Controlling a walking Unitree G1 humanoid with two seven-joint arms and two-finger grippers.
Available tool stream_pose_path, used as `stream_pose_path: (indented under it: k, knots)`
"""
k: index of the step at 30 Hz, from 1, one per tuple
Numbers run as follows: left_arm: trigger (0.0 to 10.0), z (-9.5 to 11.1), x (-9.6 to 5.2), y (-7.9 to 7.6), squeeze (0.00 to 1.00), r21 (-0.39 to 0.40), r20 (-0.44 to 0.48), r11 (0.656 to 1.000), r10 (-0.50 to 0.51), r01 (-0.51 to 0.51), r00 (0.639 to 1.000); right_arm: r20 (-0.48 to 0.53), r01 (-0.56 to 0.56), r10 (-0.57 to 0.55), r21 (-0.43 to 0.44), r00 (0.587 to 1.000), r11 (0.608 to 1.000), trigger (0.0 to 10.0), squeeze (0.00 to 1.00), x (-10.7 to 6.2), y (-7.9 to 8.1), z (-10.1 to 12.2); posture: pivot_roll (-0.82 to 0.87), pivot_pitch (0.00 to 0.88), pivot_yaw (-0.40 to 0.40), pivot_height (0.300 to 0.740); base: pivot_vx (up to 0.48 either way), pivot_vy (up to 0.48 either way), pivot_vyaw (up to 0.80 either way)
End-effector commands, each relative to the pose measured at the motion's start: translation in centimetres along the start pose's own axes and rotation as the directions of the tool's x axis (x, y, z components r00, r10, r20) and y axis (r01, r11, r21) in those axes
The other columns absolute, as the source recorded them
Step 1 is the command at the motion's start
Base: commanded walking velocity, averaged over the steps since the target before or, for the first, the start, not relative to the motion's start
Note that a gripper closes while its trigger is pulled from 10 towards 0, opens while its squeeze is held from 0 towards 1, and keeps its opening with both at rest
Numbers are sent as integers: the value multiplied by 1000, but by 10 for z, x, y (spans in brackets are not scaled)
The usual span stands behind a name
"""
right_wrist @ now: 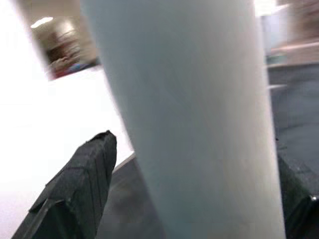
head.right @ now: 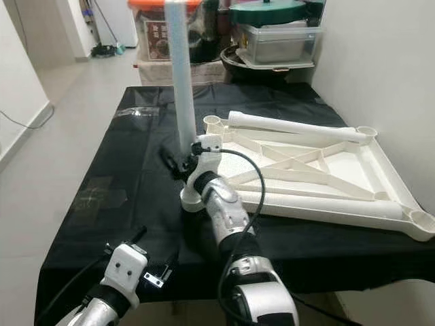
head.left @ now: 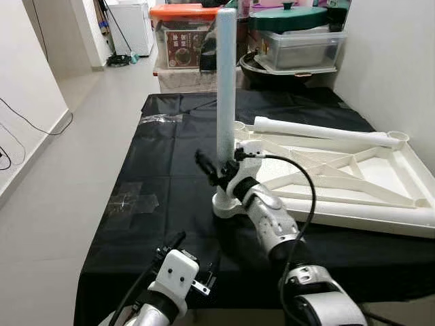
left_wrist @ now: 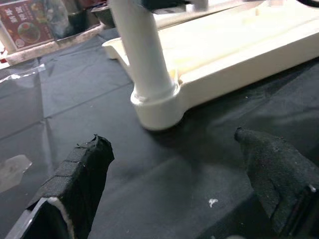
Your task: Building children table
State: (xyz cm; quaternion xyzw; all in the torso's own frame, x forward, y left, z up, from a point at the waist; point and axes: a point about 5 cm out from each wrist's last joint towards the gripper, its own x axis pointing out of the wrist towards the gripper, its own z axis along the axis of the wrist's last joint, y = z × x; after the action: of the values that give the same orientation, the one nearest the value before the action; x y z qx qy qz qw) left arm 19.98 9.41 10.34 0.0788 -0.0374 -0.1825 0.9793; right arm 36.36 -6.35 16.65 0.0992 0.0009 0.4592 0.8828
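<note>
black fingers of the right gripper (head.left: 216, 171) straddle the leg (head.left: 225, 81) low down, pads not visibly pressed on it; grip judged loose. the leg stands upright in the corner socket (left_wrist: 157, 107) of the upturned top (head.left: 380, 178), on the black cloth (head.left: 156, 170). step: seating the first leg. next: press or twist it home, then fetch a loose leg (head.left: 319, 130). left gripper (left_wrist: 174, 174) hangs open, near. its wrist view shows the socket joint; the right's shows bare leg.
</note>
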Motion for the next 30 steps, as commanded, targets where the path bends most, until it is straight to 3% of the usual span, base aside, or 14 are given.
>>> stream_pose_path:
  k: [1,4,6,7,9,14,18,19,20,21,25,28,30]
  knots:
    - [10000,-4,-1,-2,0,-8,-15,1000,-12,12,1000,-123,-296,296,23,947,955,10000,0,7,19,-6,15,0,-5,740,0,0,0]
    - [10000,-4,-1,-2,0,-8,-15,1000,-12,12,1000,-162,-363,361,22,918,932,10000,0,5,19,-6,15,0,-5,740,0,0,0]
    - [10000,-3,-1,-1,0,-6,-14,1000,-11,11,1000,-213,-460,452,15,866,888,10000,0,5,21,-4,22,0,-9,740,0,0,0]
    - [10000,-3,-1,-1,0,-6,-14,1000,-11,11,1000,-213,-460,452,15,866,888,10000,0,5,21,-4,22,0,-9,740,0,0,0]
    - [10000,-3,0,-1,0,-4,-13,1000,-9,9,1000,-275,-542,518,-12,810,840,10000,0,9,24,-3,28,0,-14,740,0,0,0]
    - [10000,-2,1,-2,0,-2,-11,1000,-9,9,1000,-327,-601,562,-22,759,799,10000,0,12,29,-3,31,0,-14,740,0,0,0]
    - [10000,-1,1,-1,0,-1,-10,1000,-8,8,1000,-380,-670,615,-17,691,742,10000,0,14,35,-3,34,0,-12,740,0,0,0]
    - [10000,-1,1,-1,0,-2,-10,1000,-8,8,1000,-396,-673,608,-34,688,739,3294,0,17,36,-3,34,0,-12,740,0,0,0]
    - [10000,-1,1,-1,0,-2,-10,1000,-8,8,1000,-396,-673,608,-34,688,739,3294,0,17,36,-3,34,0,-12,740,0,0,0]
    - [10000,-1,1,-1,0,-2,-10,1000,-8,8,1000,-404,-674,604,-43,687,737,0,0,18,37,-2,34,0,-12,740,0,0,0]
    - [10000,-1,1,-2,0,-3,-11,1000,-7,7,1000,-390,-642,569,-79,724,762,0,0,22,36,-2,35,0,-12,740,0,0,0]
    - [10000,-2,1,-2,0,-6,-13,1000,-7,7,1000,-322,-566,501,-151,803,810,0,0,24,33,-1,31,0,-8,740,0,0,0]
    - [10000,-2,1,-2,0,-6,-13,1000,-7,7,1000,-322,-566,501,-151,803,810,0,0,24,33,-1,31,0,-8,740,0,0,0]
